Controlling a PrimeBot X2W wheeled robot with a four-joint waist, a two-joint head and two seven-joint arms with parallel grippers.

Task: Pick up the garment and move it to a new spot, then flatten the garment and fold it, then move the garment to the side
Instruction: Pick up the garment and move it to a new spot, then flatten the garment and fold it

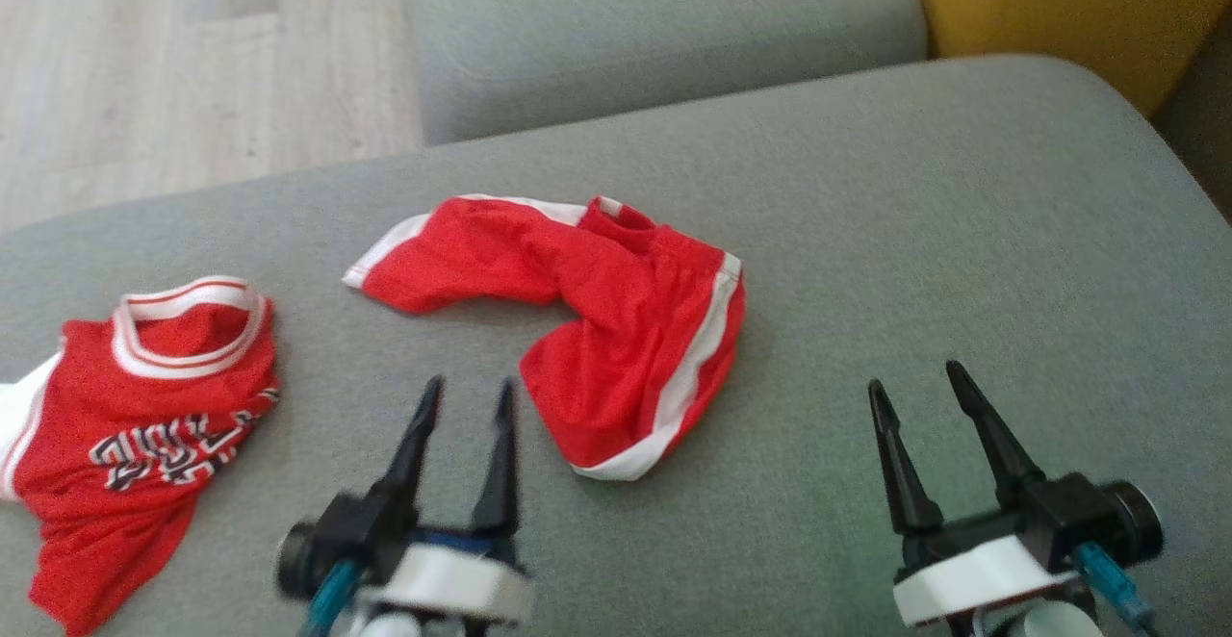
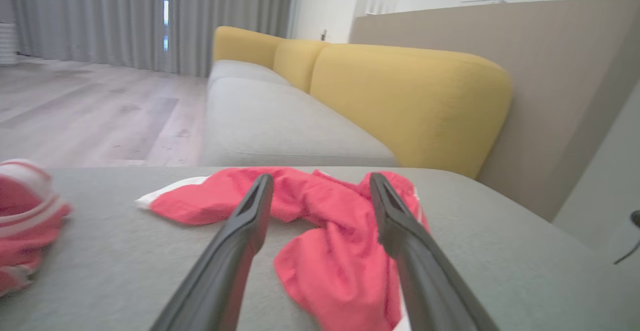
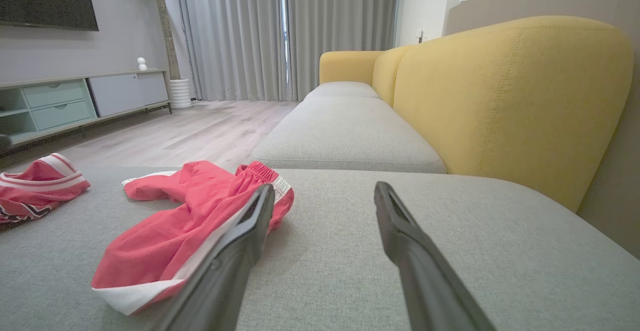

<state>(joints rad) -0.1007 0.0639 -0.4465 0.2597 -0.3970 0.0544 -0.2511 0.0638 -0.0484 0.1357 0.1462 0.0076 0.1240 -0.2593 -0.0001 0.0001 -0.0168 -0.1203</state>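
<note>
Shorts (image 1: 626, 329) are lying crumpled mid-cushion on the grey sofa seat (image 1: 962, 233), bent into an L. One leg is running off to the left. The other is coming near, with a white stripe down its right edge and its hem pointing toward the robot. The waistband is sitting at the far corner of the bend.

Left gripper (image 1: 469, 401) is sitting just left of the near leg, close to its hem, fingers spread wide with nothing between them. In the left wrist view the shorts (image 2: 330, 251) are lying straight ahead, between and beyond the two fingers.

Right gripper (image 1: 914, 382) is hanging well right of the shorts, fingers wide too and empty, with bare cushion ahead. In the right wrist view the shorts (image 3: 175, 236) are lying off to its left.

The left arm is looking like the nearer one for a grab at the near leg or hem. The right would be needing a reach leftward toward the striped edge. The shorts are not flat yet, so spreading is likely coming.

Jersey (image 1: 144, 406) is lying at the left side of the cushion, apart from the shorts.
</note>
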